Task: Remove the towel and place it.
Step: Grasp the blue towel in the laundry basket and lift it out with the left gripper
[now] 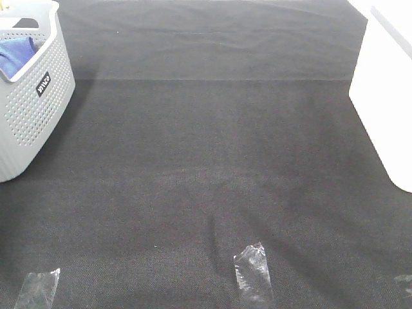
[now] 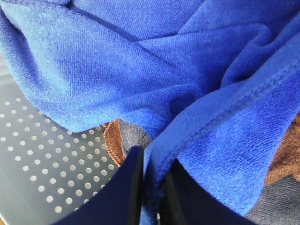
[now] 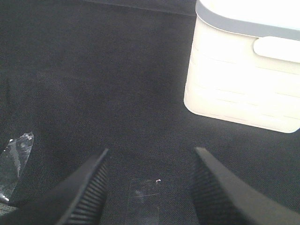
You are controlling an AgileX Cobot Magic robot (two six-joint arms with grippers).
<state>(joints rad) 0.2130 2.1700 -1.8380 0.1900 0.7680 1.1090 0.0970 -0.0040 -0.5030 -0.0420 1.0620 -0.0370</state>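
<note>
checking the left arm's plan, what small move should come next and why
Probably lift the left gripper straight up: its jaws pinch the stitched edge of the bright blue microfibre towel, which lies in the grey perforated plastic basket and must clear its wall.

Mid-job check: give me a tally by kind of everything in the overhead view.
Grey basket: 1
White bin: 1
Blue towel: 1, lying in the basket
Clear tape pieces: 3, all of them cut off by the picture's edge
Total: 6
</note>
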